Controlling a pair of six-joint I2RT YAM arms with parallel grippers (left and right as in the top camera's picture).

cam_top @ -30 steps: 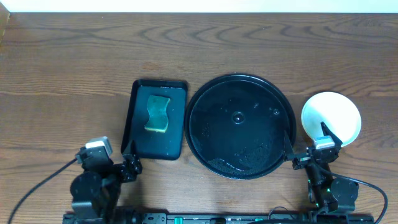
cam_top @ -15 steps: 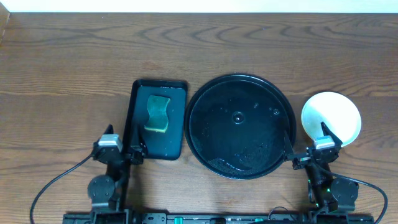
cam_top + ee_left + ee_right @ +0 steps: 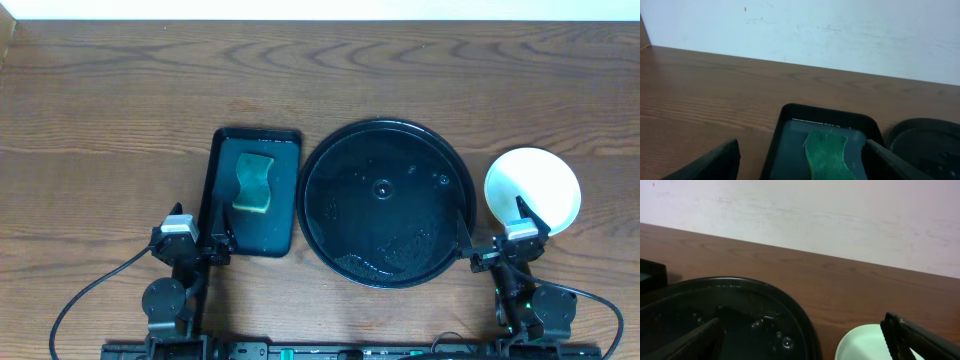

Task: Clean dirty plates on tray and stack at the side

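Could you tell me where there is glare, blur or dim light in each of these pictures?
Overhead view: sharp, evenly lit; the round black tray shows pale reflections near its lower rim. Left wrist view: softer; the fingers at the bottom corners are dark blurs, the green sponge dim. Right wrist view: light glints on the tray's droplets; the pale plate is cut by the bottom edge.

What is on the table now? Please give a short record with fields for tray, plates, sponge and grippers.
round tray: black, wet, no plate on it
plates: one white plate visible, on the table right of the round tray
sponge: green, in the rectangular tray
left gripper: open, empty, facing the rectangular tray
right gripper: open, empty, facing round tray and plate
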